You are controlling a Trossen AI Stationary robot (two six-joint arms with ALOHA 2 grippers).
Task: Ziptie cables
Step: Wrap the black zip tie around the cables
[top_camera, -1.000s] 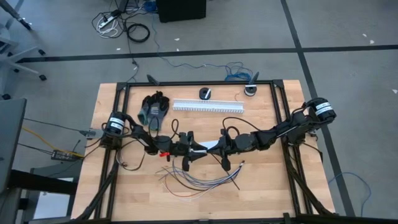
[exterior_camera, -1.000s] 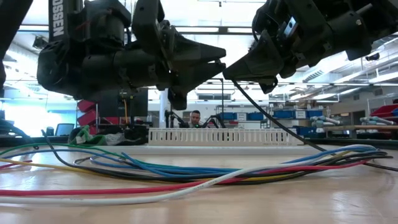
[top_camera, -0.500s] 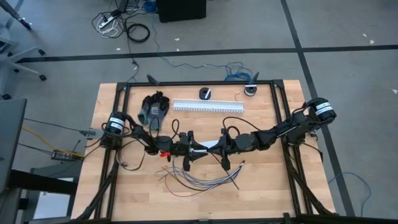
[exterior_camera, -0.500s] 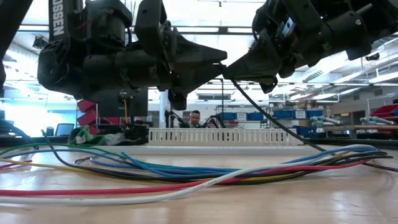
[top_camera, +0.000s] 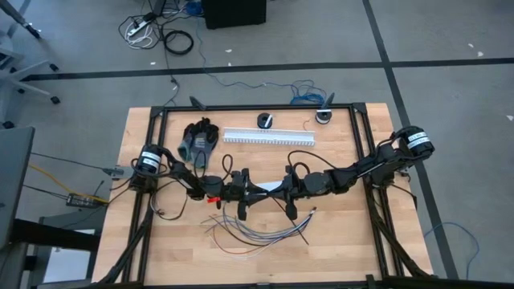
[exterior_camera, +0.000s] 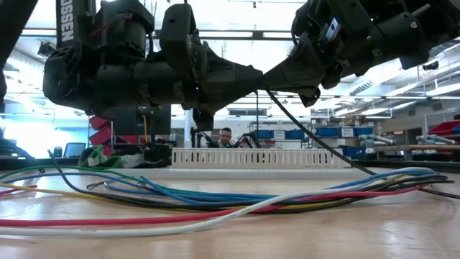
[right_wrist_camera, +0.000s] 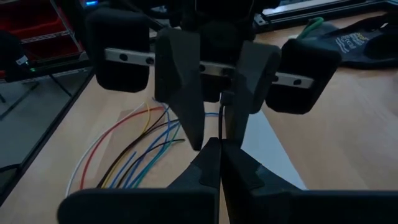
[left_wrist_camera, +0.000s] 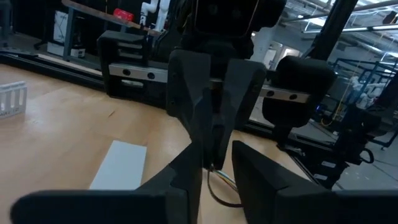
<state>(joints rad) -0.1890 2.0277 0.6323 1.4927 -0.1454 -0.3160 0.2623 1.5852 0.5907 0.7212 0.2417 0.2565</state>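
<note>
Near edge: the cables (top_camera: 261, 235) lie loose on the table (top_camera: 353, 249), fanned in a shallow arc, long axis running side to side; in the low view they are multicoloured.

Just behind and above them, both grippers meet tip to tip over mid-table. Right gripper (top_camera: 271, 191): pressed together, pinching a thin black strand (exterior_camera: 316, 140) that trails down to the table. Left gripper (top_camera: 259, 191): narrow gap, fingers bracketing the right's tip; grip uncertain. Both equally near the cables.

Far side: white slotted duct (top_camera: 269, 136).
</note>
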